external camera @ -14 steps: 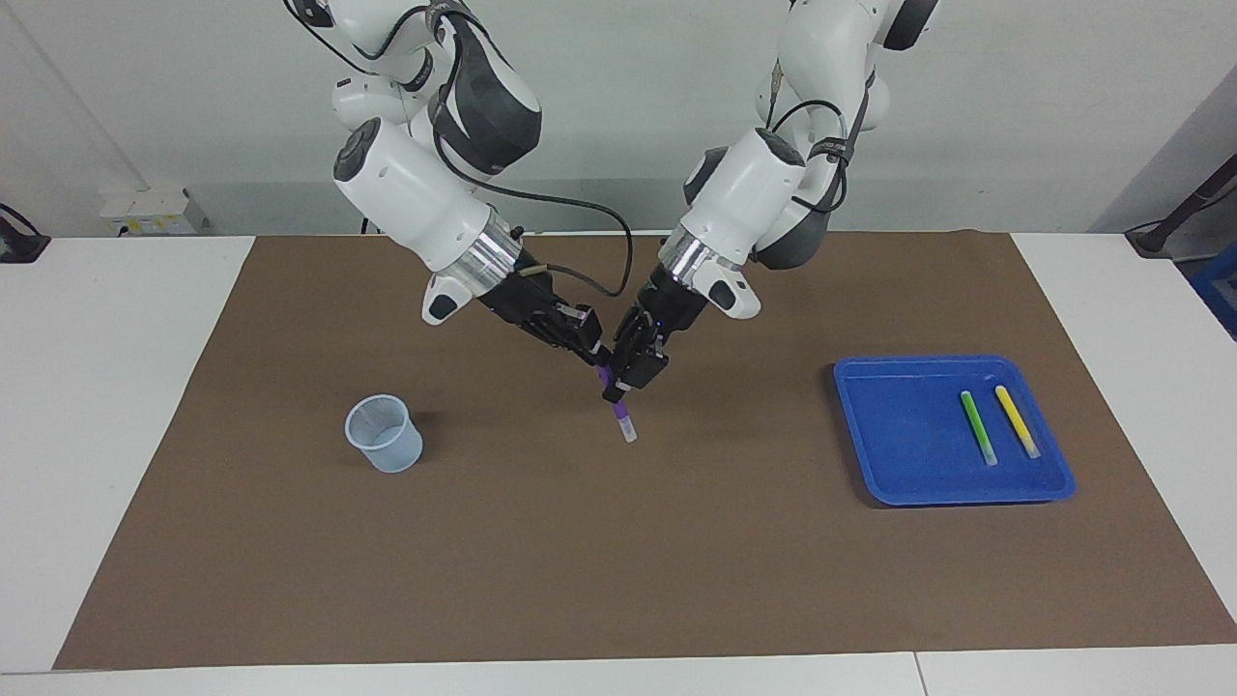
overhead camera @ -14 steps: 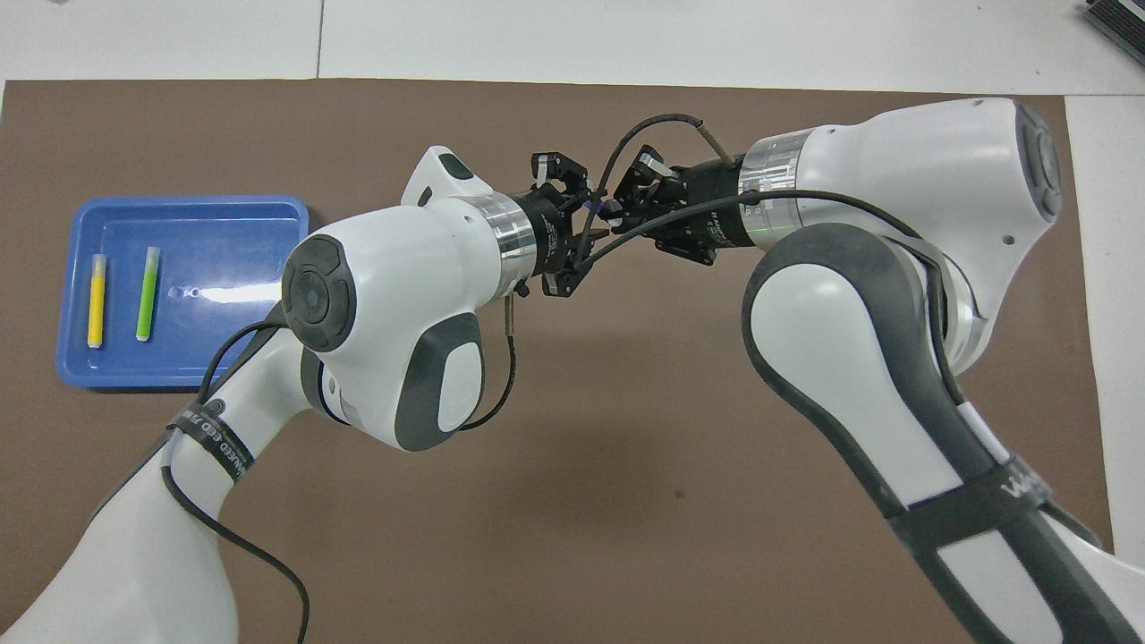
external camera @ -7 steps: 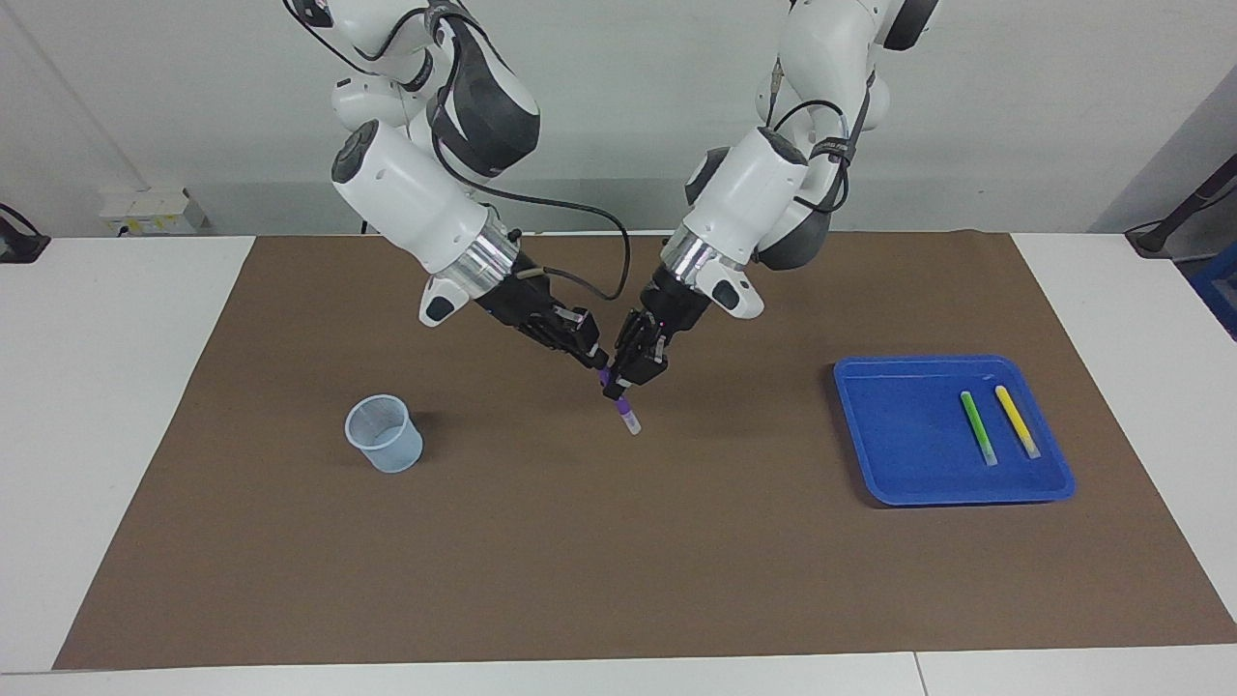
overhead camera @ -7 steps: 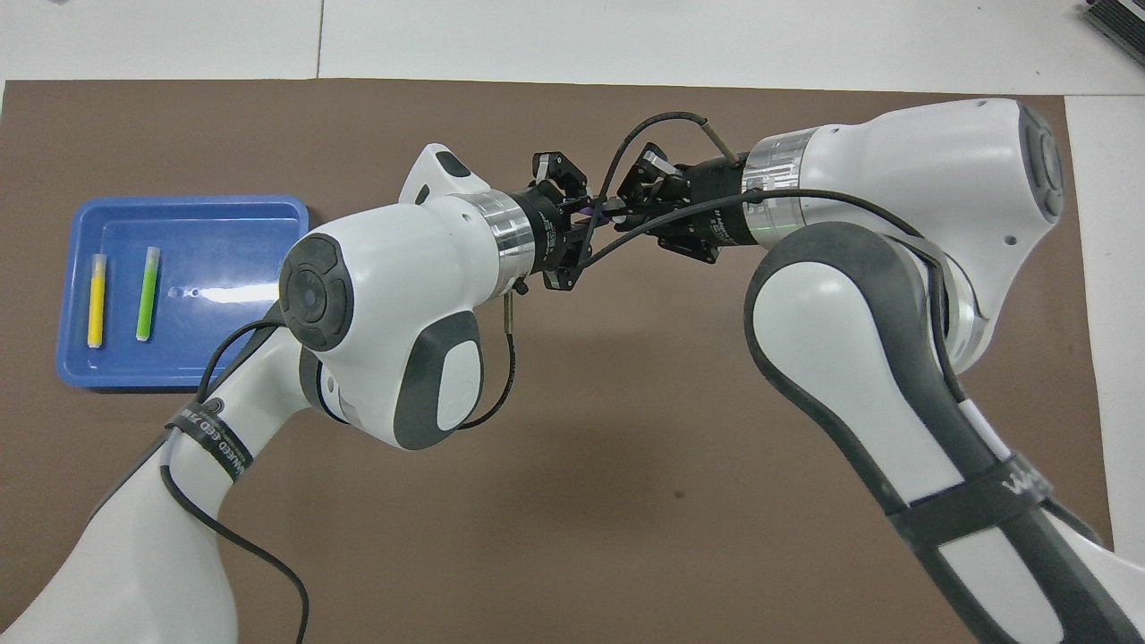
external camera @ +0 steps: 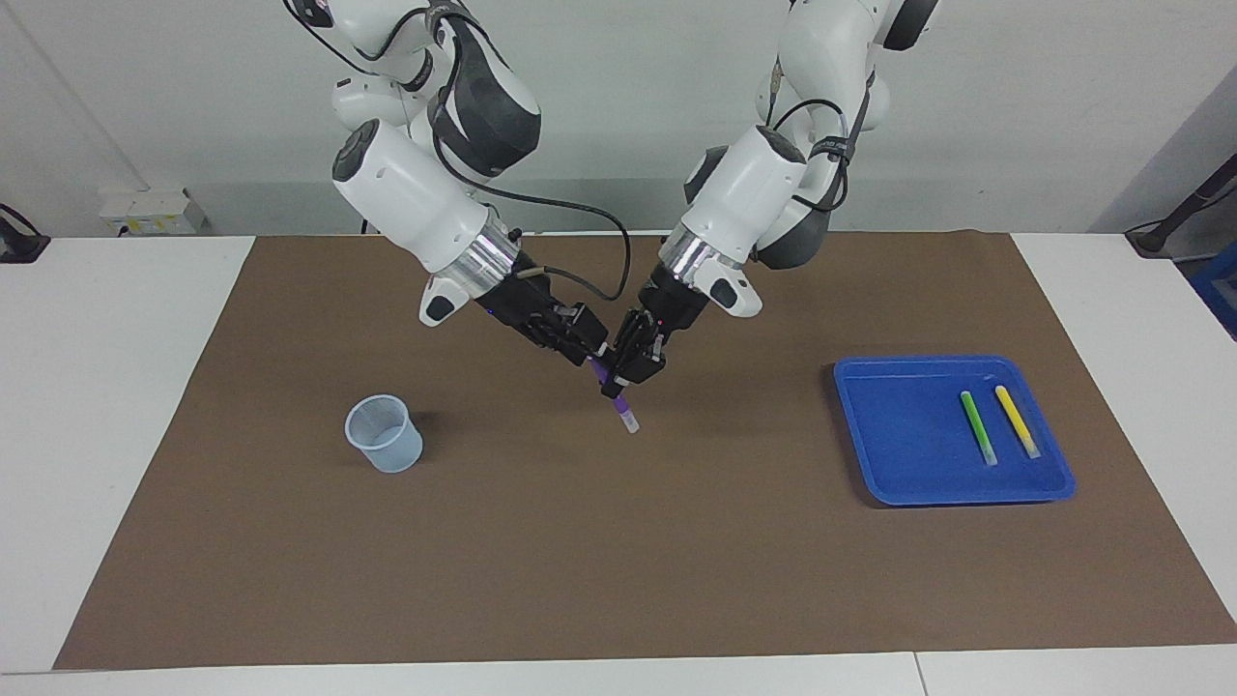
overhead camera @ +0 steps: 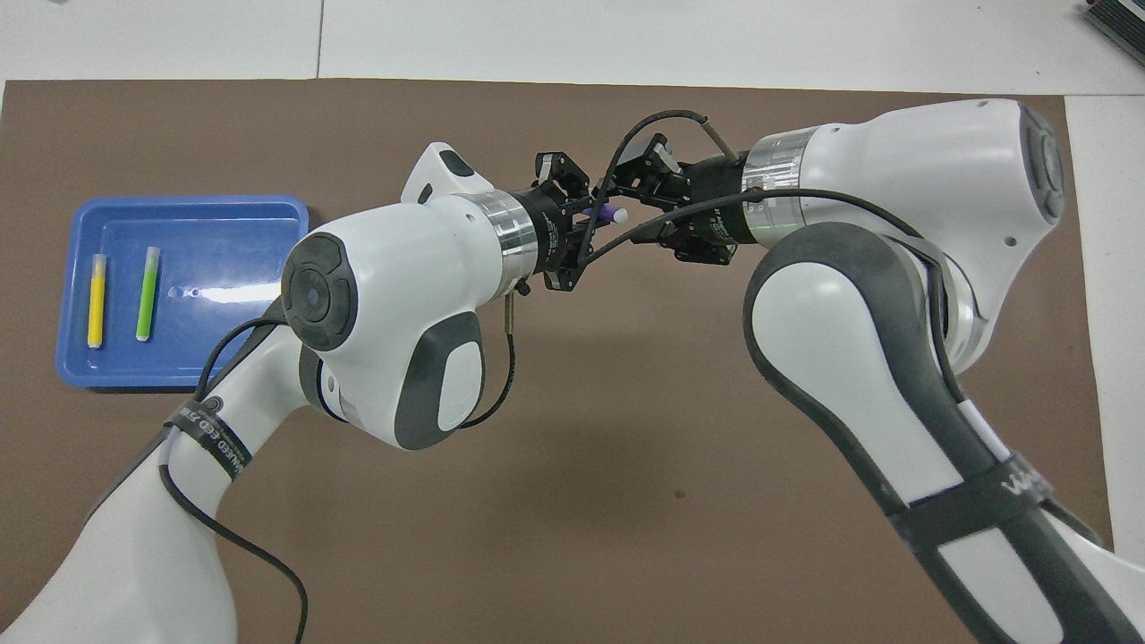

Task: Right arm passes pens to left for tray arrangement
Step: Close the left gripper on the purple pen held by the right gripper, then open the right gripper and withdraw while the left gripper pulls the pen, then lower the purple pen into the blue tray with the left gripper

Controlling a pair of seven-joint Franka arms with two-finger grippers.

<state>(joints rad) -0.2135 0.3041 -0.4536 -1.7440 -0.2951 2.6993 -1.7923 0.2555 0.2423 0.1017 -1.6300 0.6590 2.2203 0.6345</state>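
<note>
My left hand [external camera: 618, 379], above the middle of the brown mat [external camera: 618, 541], is clamped on one purple pen [external camera: 623, 411], whitish tip pointing down. My right hand [external camera: 588, 350], just beside it, has its fingers spread, off the pen. One blue tray [external camera: 899, 435] at my left arm's end holds two pens: one green [external camera: 978, 427], one yellow [external camera: 1017, 421]. One clear cup [external camera: 384, 433] stands toward my right arm's end.
</note>
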